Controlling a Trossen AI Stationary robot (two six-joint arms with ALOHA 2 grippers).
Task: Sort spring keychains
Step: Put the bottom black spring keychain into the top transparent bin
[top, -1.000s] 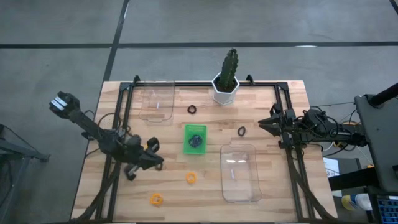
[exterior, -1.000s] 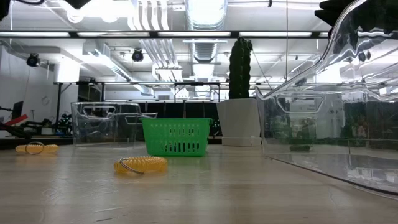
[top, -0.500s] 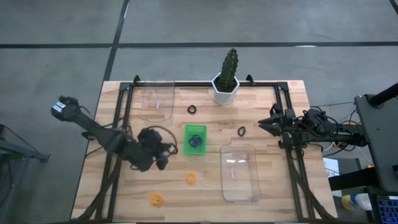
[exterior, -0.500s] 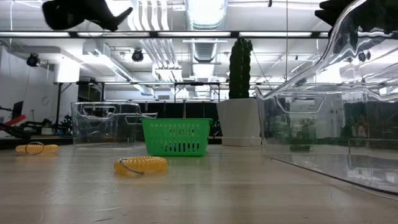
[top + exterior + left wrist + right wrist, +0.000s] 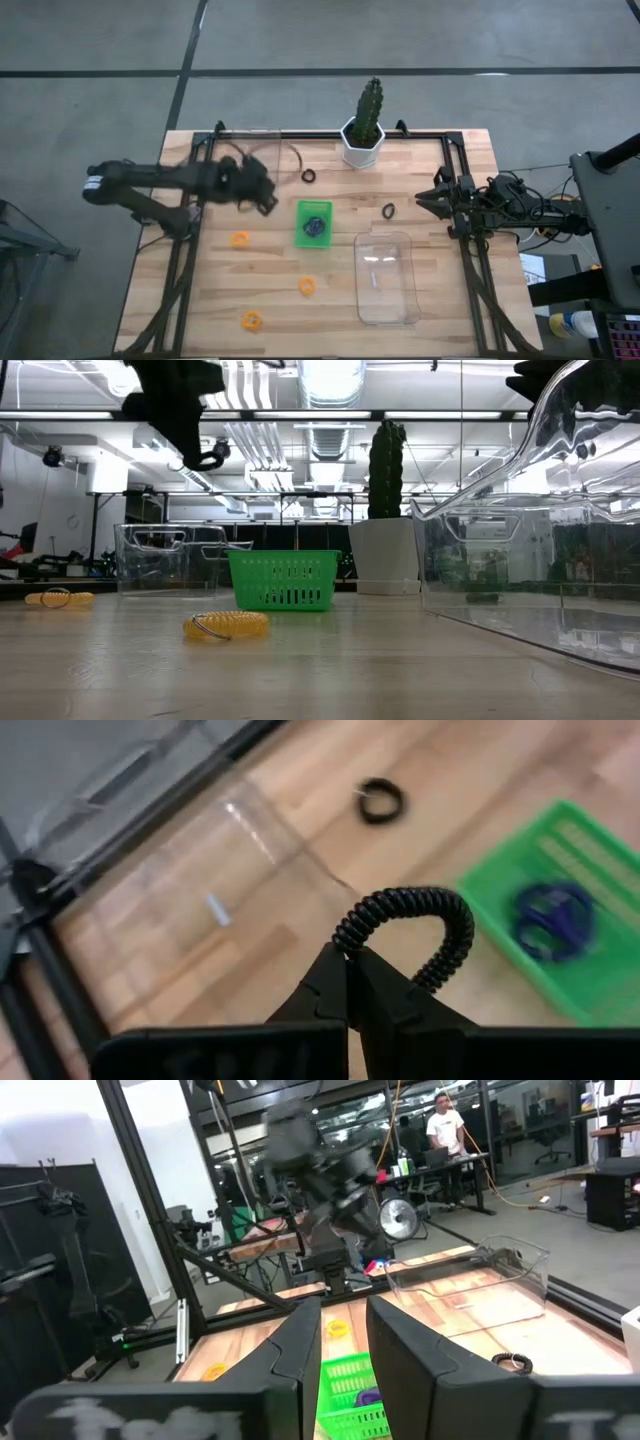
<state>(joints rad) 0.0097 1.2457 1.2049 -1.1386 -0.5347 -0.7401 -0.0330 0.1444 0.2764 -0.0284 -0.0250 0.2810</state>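
Your left end effector (image 5: pixel 350 982) pinches a black keychain (image 5: pixel 408 930), a ribbed coil bent into an arch, above the clear bin (image 5: pixel 251 160) left of the cactus (image 5: pixel 369 108). Your right end effector (image 5: pixel 337 1348) waits narrowly parted at the counter's (image 5: pixel 450 300) right edge. Three orange coils (image 5: pixel 240 239) lie below that bin.

text: none legible | labels: none | brands: none | numbers: none | signs: none in any of the four views

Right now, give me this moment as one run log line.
left claw: shut on black spring keychain | position: over clear bin | right claw: idle at table edge
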